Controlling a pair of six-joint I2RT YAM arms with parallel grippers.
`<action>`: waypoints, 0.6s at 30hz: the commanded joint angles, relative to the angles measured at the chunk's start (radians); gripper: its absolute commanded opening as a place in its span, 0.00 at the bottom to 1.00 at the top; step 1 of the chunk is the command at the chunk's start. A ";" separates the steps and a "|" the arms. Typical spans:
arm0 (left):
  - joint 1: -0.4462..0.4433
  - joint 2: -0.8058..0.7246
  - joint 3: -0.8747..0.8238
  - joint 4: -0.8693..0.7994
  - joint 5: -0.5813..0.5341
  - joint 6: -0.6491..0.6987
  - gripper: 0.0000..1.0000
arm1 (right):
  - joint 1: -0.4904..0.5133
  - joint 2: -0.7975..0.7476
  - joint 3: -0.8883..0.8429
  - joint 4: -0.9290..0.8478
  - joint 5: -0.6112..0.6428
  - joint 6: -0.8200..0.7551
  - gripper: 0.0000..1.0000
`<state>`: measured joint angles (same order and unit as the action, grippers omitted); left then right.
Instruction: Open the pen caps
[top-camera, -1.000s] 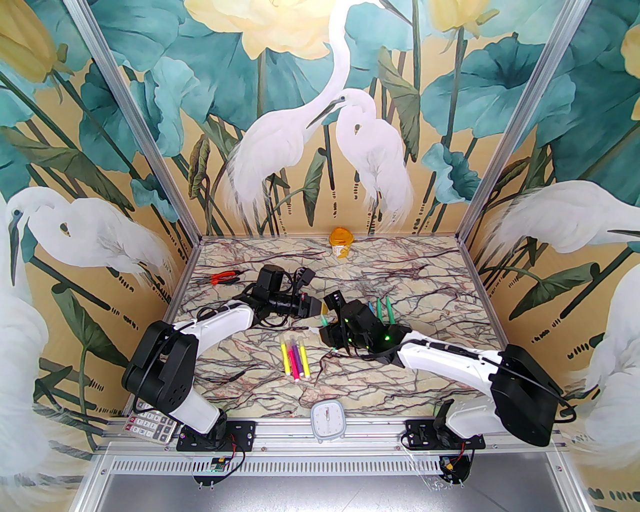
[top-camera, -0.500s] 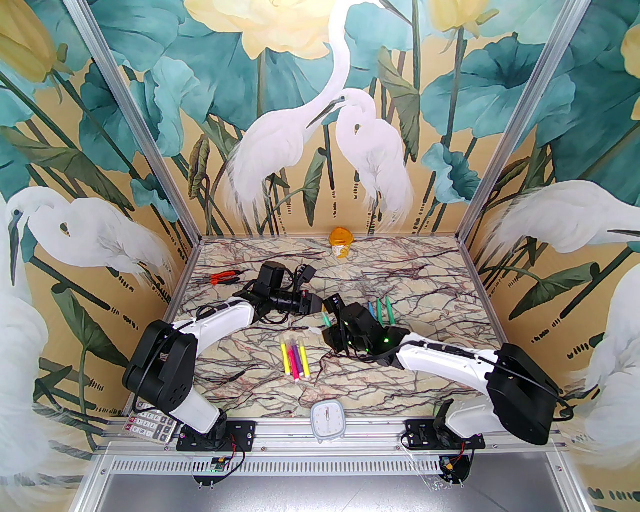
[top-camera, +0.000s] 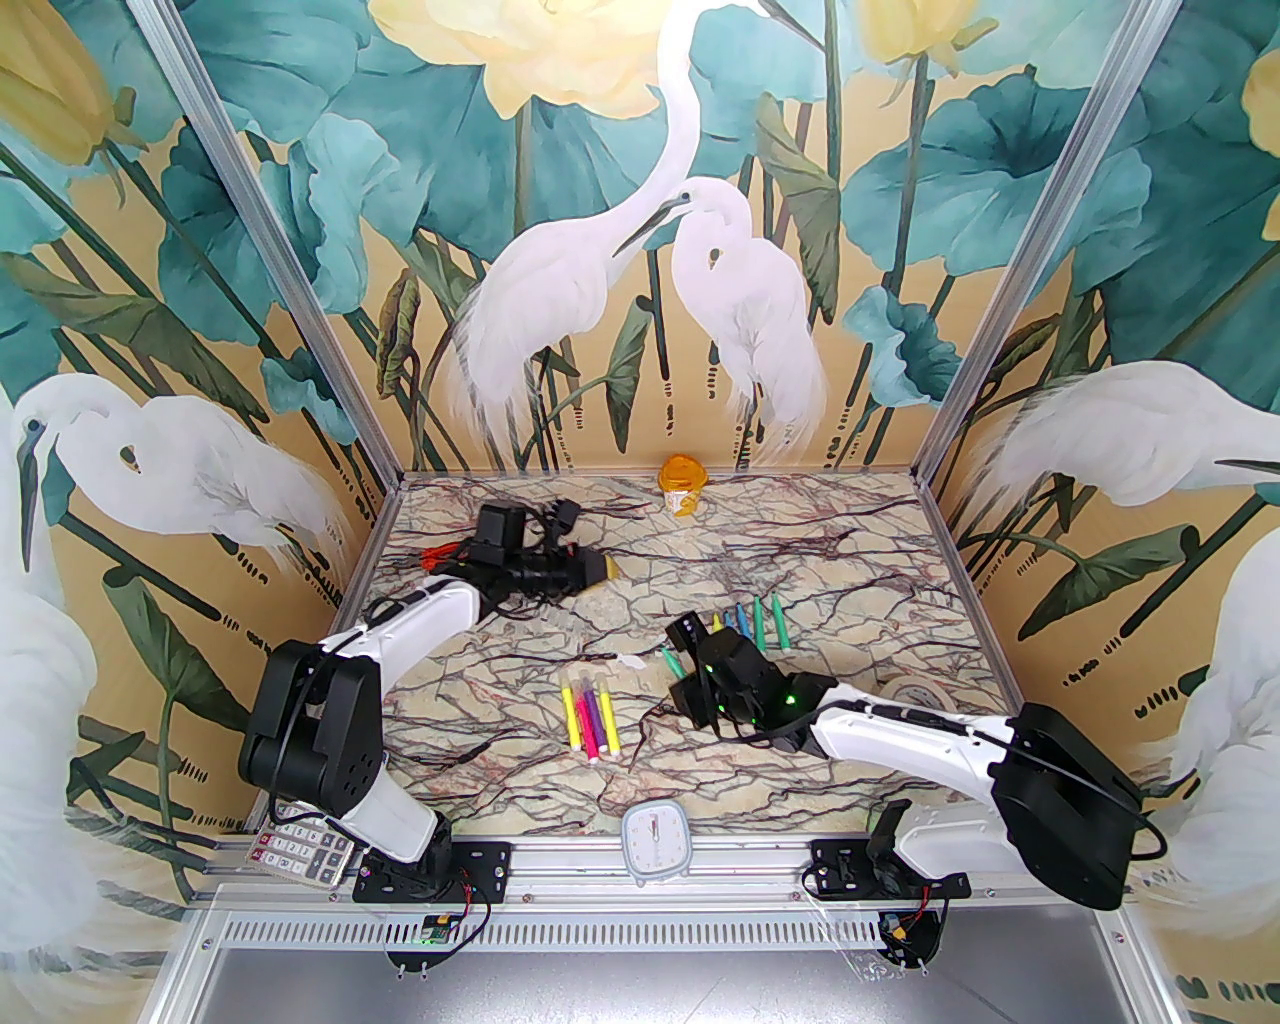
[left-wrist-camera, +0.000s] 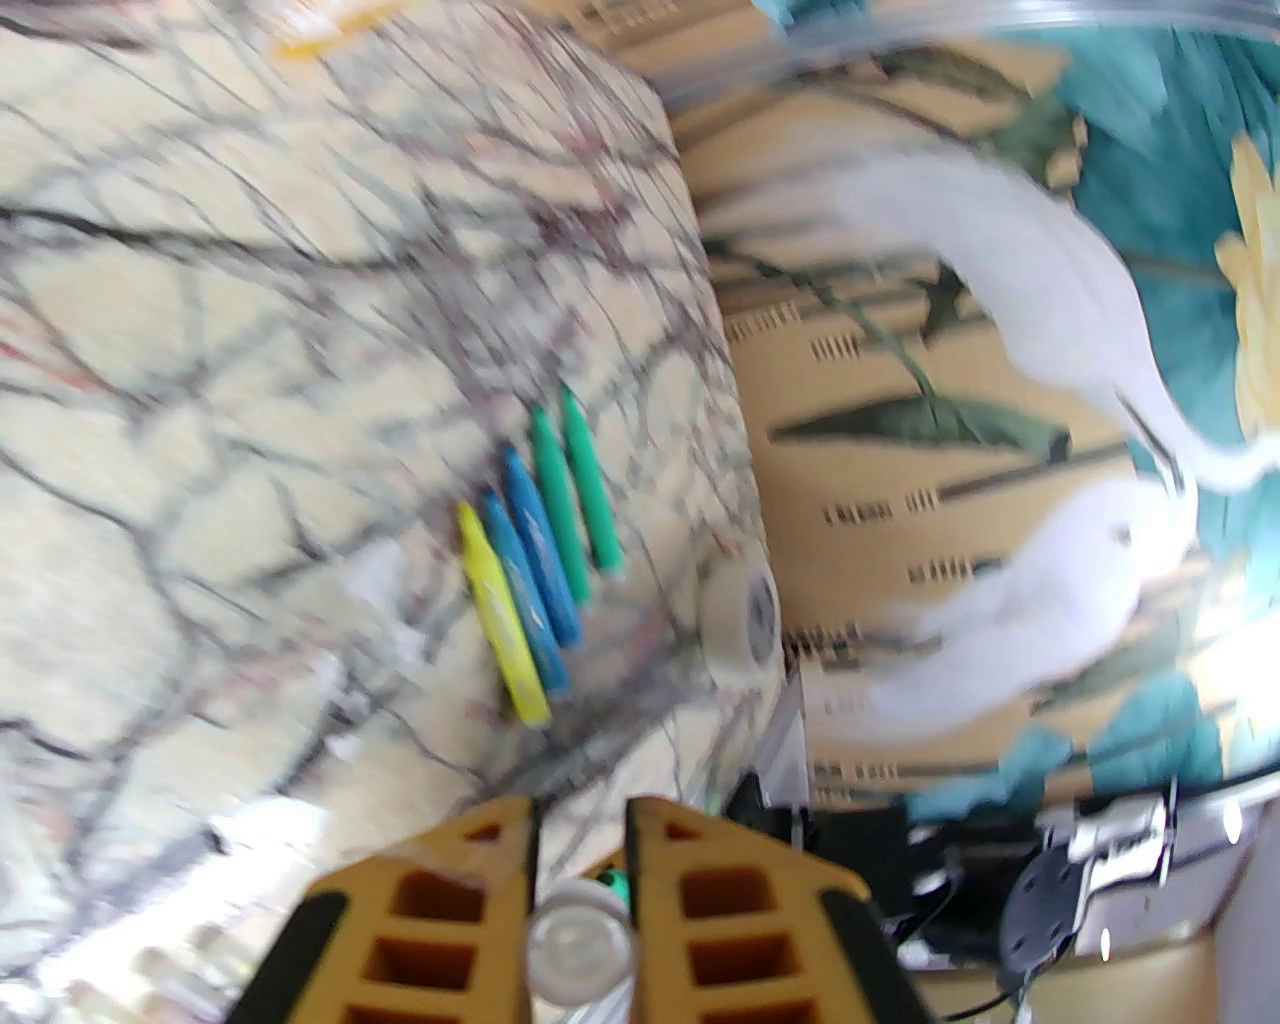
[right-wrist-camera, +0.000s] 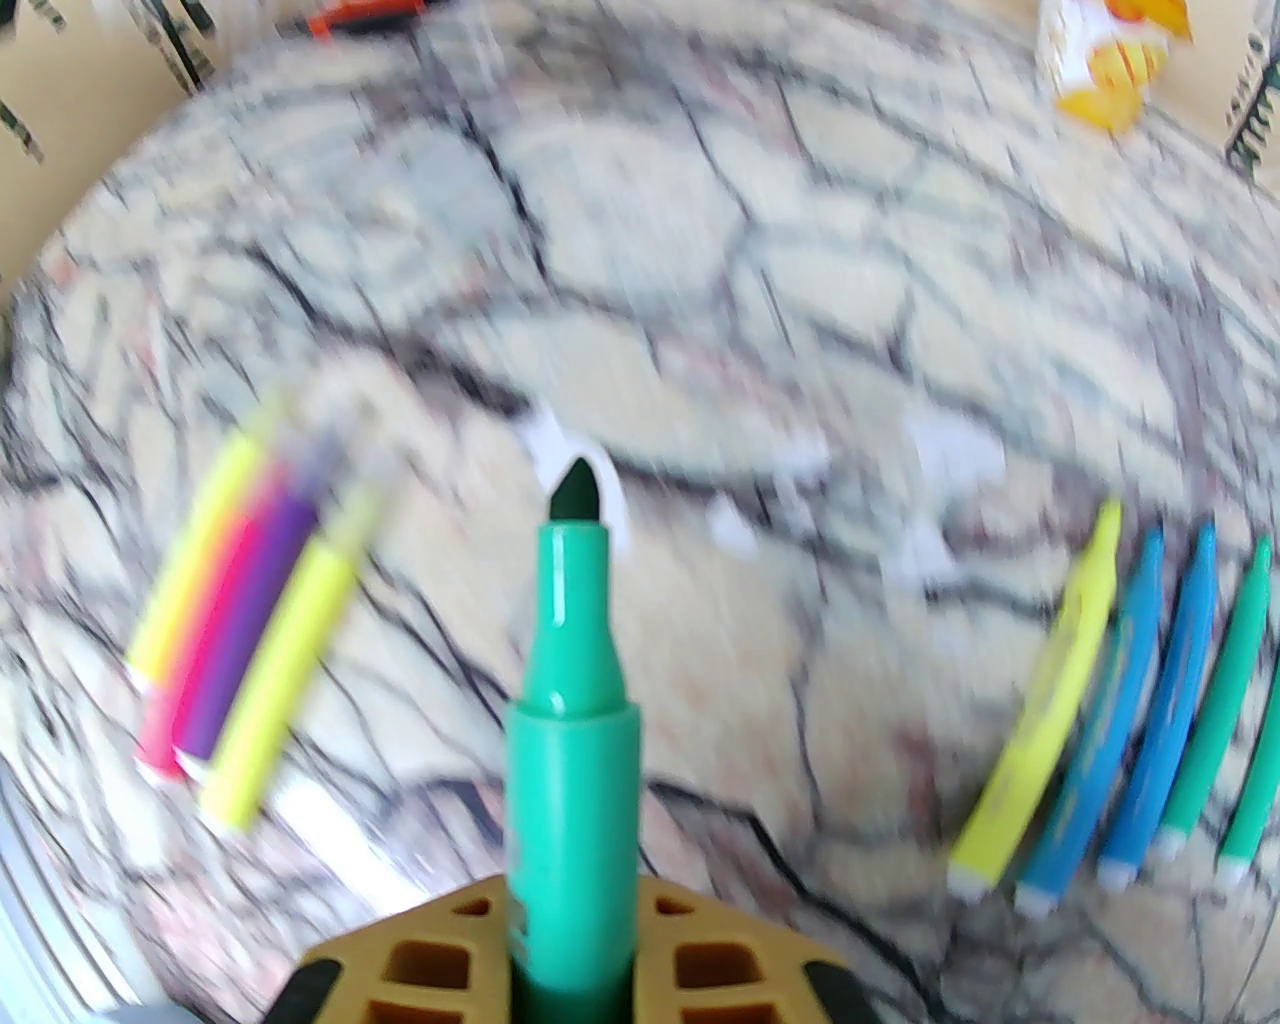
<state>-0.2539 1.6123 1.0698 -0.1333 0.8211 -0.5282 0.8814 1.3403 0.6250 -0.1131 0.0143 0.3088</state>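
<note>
My right gripper (top-camera: 685, 668) (right-wrist-camera: 572, 900) is shut on a green pen (right-wrist-camera: 572, 700) (top-camera: 672, 660), whose dark tip is bare and points away over the table. My left gripper (top-camera: 607, 570) (left-wrist-camera: 580, 815) is at the back left, shut on a small clear pen cap (left-wrist-camera: 580, 940) held between its yellow fingers. Several capped pens (top-camera: 590, 715) (right-wrist-camera: 240, 620), yellow, pink and purple, lie side by side at mid-table. A row of yellow, blue and green pens (top-camera: 755, 620) (right-wrist-camera: 1100, 720) (left-wrist-camera: 540, 560) lies behind my right gripper. A small clear piece (top-camera: 630, 662) lies loose near the capped pens.
Orange-handled pliers (top-camera: 440, 552) lie at the back left, partly under the left arm. An orange-lidded cup (top-camera: 682, 485) stands at the back wall. A tape roll (top-camera: 915, 690) lies just behind the right arm. A small clock (top-camera: 655, 830) and a calculator (top-camera: 300, 855) sit at the near edge.
The two grippers were together at mid-table and have pulled apart. The left one went back and left with the clear cap; the right one drew nearer with the green pen, now uncapped.
</note>
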 joint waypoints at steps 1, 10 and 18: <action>0.004 -0.011 0.041 -0.094 -0.088 0.042 0.00 | -0.005 -0.020 -0.006 -0.002 0.045 -0.005 0.03; 0.007 -0.037 0.121 -0.527 -0.690 0.255 0.00 | -0.046 0.073 0.067 0.025 0.167 0.069 0.04; 0.015 -0.024 0.105 -0.616 -0.928 0.279 0.00 | -0.082 0.177 0.154 -0.021 0.243 0.108 0.05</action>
<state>-0.2478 1.5986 1.1751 -0.6704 0.0460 -0.2859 0.8051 1.4883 0.7364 -0.1116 0.1993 0.3801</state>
